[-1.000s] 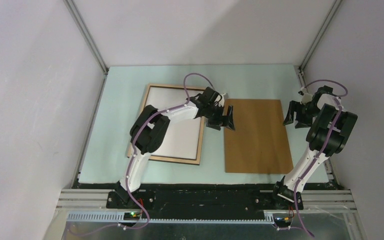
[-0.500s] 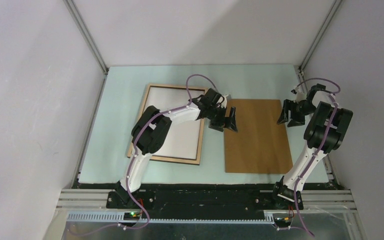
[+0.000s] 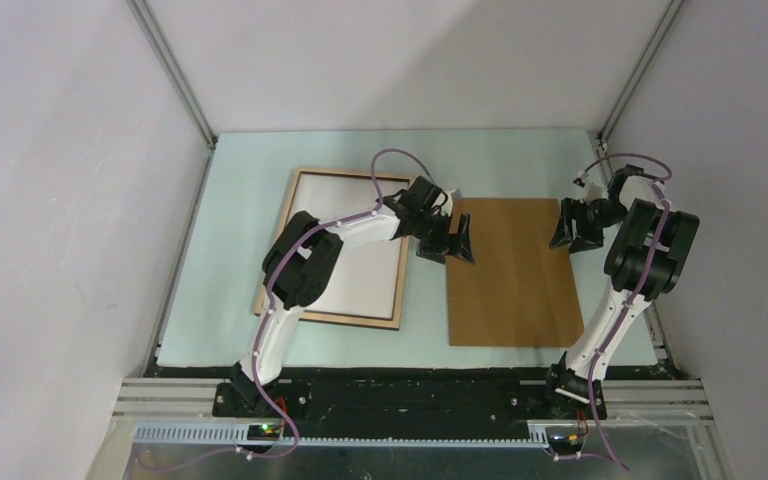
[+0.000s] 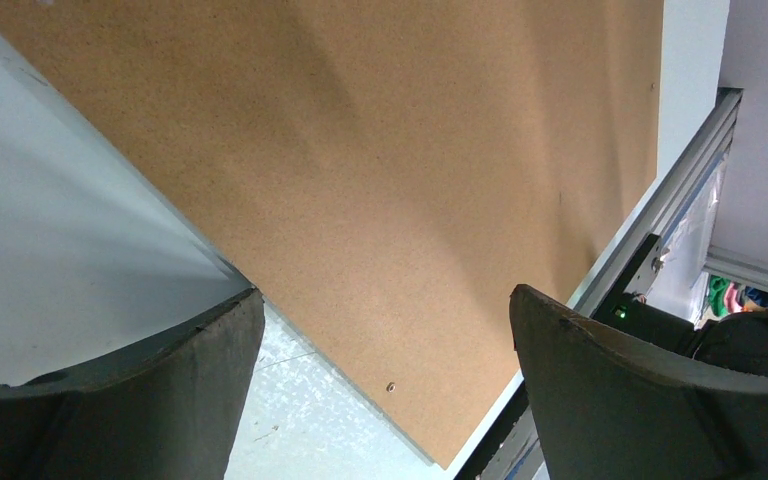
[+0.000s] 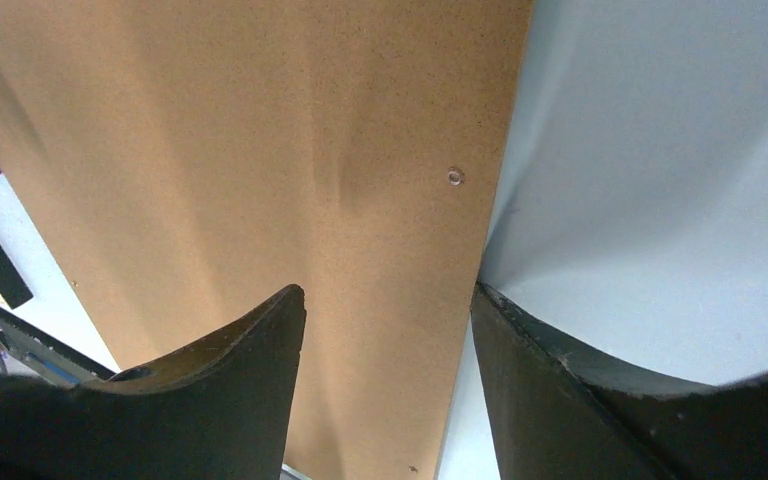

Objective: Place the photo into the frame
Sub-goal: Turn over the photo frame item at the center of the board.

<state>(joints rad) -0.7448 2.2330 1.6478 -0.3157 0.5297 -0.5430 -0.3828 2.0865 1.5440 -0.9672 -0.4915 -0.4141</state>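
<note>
The frame [image 3: 344, 174] lies flat at left of centre, its light wood side up. A white sheet [image 3: 360, 280] fills it, apparently the photo with its plain back up; no printed side shows. My left arm reaches across the frame. My left gripper [image 3: 447, 243] [image 4: 385, 390] hangs wide open over the left edge of a brown backing board [image 3: 510, 275] [image 4: 410, 180], holding nothing. My right gripper [image 3: 575, 228] [image 5: 390, 370] is open at the board's far right edge [image 5: 490, 230]. That edge runs between its fingers, which do not pinch it.
Everything rests on a pale green mat [image 3: 250, 210]. Grey walls and slanted metal posts [image 3: 175, 75] close in the sides and back. A metal rail with the arm bases [image 3: 410, 395] runs along the near edge, just beyond the board's near corner.
My right gripper has moved left from beside the board onto its right edge, and its jaws have narrowed a little. My left gripper has shifted slightly right over the board's left edge.
</note>
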